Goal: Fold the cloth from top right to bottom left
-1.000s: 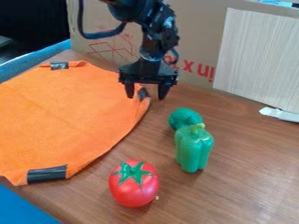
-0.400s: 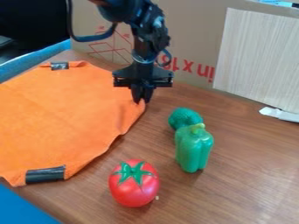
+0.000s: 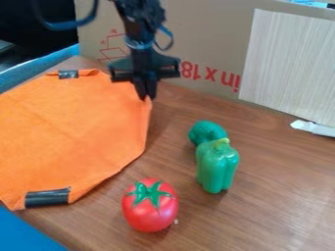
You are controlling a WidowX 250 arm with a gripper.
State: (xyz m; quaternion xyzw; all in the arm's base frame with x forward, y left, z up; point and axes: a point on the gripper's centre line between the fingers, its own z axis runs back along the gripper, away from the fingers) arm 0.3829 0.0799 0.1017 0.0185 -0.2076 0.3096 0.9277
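Tabletop: brown wood-grain surface (image 3: 281, 191), backed by an upright cardboard sheet (image 3: 203, 39) with red print.
Orange cloth (image 3: 72, 122): spread over the left part of the tabletop, its upper-right corner raised in the gripper (image 3: 145, 96); the right edge slopes down from the grip to the wood.
Gripper: narrow, fingers together, closed on that corner and pointing down.
Robot arm (image 3: 140, 22): enters from the top edge, left of centre, and hangs nearly upright above the corner; a dark cable (image 3: 65, 24) loops to its left.
Change: against the first earlier frame, the fingers have gone from parted to closed, and the gripper has moved left and upward in the view, drawing the cloth's right edge inward.
Black tape: one strip (image 3: 48, 197) on the cloth's near edge, a smaller patch (image 3: 68, 74) on its far edge.
Toy tomato (image 3: 150, 208): right of the near strip, apart from the cloth.
Green bell pepper (image 3: 217, 166): upright, right of the cloth, in front of a rounded green toy vegetable (image 3: 206, 131).
Pale panel (image 3: 288, 63): at upper right, leaning before the cardboard.
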